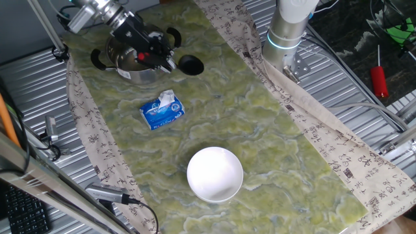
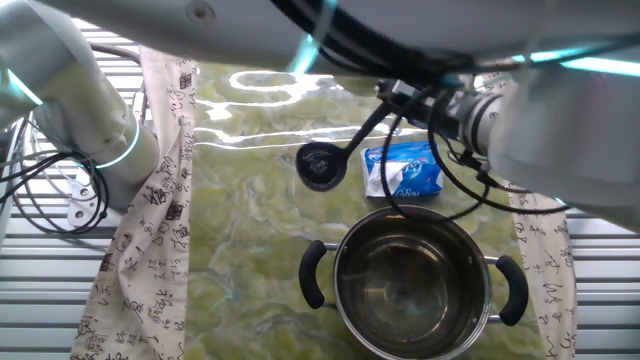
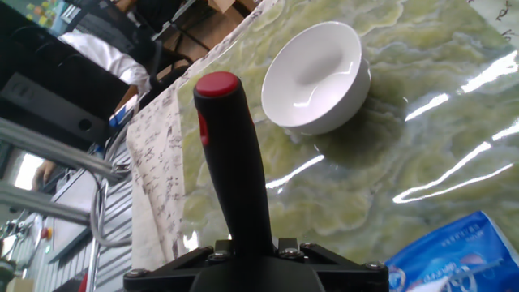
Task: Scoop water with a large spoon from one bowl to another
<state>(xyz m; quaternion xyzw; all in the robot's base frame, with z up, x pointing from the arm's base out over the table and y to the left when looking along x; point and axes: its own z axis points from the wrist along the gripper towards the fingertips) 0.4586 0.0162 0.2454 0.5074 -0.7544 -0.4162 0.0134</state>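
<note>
**Ladle held above the worktop beside the pot**

The jaws (image 1: 148, 53) clamp the ladle (image 2: 322, 165) by its handle, scoop just beyond them, beside the pot (image 2: 412, 282). The bowl (image 1: 215, 173) sits well apart, past a tissue pack (image 1: 162, 110).

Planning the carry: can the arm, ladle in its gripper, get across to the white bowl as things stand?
Probably yes. The gripper holds the ladle by the steel pot; the white bowl sits open on the mat, and only the low blue tissue pack lies between.
</note>
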